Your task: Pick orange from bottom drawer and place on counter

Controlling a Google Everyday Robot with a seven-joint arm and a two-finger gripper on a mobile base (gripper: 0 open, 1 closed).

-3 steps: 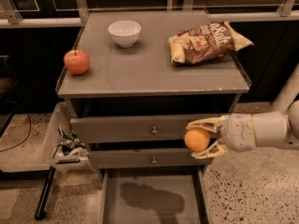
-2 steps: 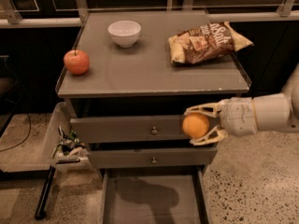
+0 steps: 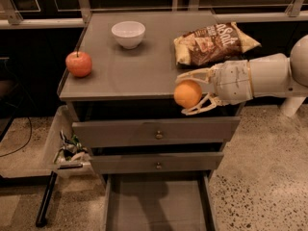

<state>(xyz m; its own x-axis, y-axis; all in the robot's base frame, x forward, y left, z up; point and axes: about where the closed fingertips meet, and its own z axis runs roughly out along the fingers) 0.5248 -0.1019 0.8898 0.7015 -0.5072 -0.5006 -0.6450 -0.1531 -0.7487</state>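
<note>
My gripper (image 3: 188,93) comes in from the right and is shut on the orange (image 3: 187,94). It holds the fruit level with the front edge of the counter (image 3: 130,71), right of its middle and just in front of the rim. The bottom drawer (image 3: 156,203) is pulled open below, and its grey floor holds nothing in view. The two upper drawers with round knobs are closed.
On the counter stand a reddish apple (image 3: 79,63) at the front left, a white bowl (image 3: 128,33) at the back and a chip bag (image 3: 214,42) at the back right, close behind my gripper. A bin with trash (image 3: 67,146) stands left of the cabinet.
My gripper has lifted the orange from in front of the drawer fronts up to the height of the counter's front edge.
</note>
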